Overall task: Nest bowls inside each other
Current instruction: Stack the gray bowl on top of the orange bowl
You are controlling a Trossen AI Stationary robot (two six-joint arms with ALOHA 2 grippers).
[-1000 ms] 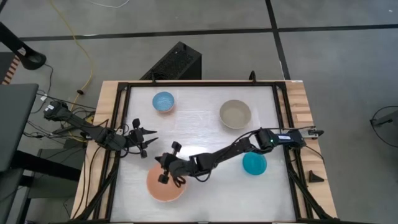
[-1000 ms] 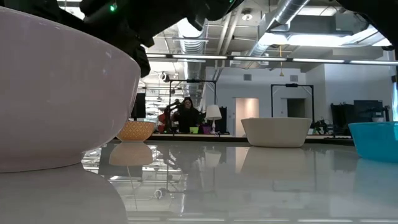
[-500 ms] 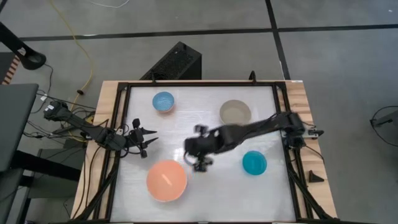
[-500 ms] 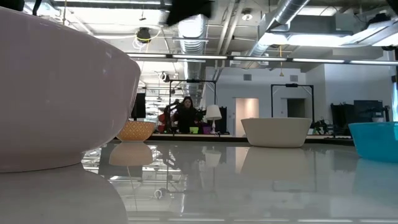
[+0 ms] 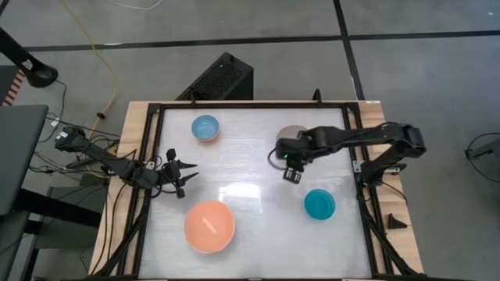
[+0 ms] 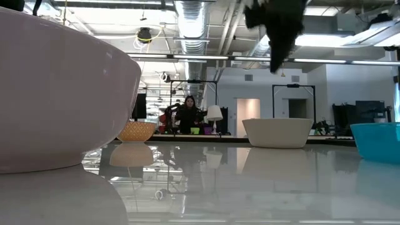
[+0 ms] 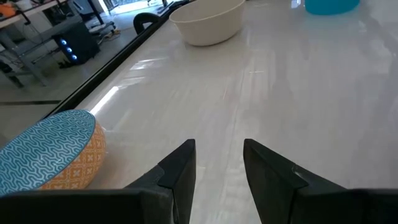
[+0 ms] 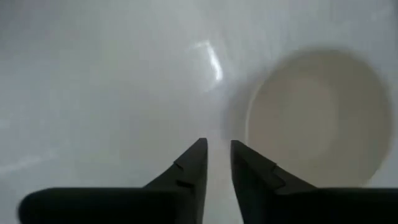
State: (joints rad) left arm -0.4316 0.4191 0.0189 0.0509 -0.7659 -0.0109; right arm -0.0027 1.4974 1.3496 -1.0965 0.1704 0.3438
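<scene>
Four bowls stand on their bases on the white table: a large salmon-pink one (image 5: 209, 226) near left, a small light blue one (image 5: 205, 126) far left, a grey-beige one (image 5: 297, 134) far right, and a teal one (image 5: 319, 204) near right. My right gripper (image 5: 291, 173) hangs above the table just beside the grey-beige bowl (image 8: 317, 118), pointing steeply down. Its fingers (image 8: 217, 149) are slightly apart, with nothing between them. My left gripper (image 7: 219, 149) waits open at the table's left edge (image 5: 181, 175).
In the low view a big pale bowl wall (image 6: 56, 94) fills the left, with the grey-beige bowl (image 6: 278, 132) and the teal bowl (image 6: 378, 140) farther right. The black frame rail (image 5: 250, 105) runs round the table. Bare table lies in the middle.
My right gripper has left the salmon-pink bowl, risen, and swung toward the table's far right to the grey-beige bowl, tipping from nearly level to steeply downward. The salmon-pink bowl stays where it stood.
</scene>
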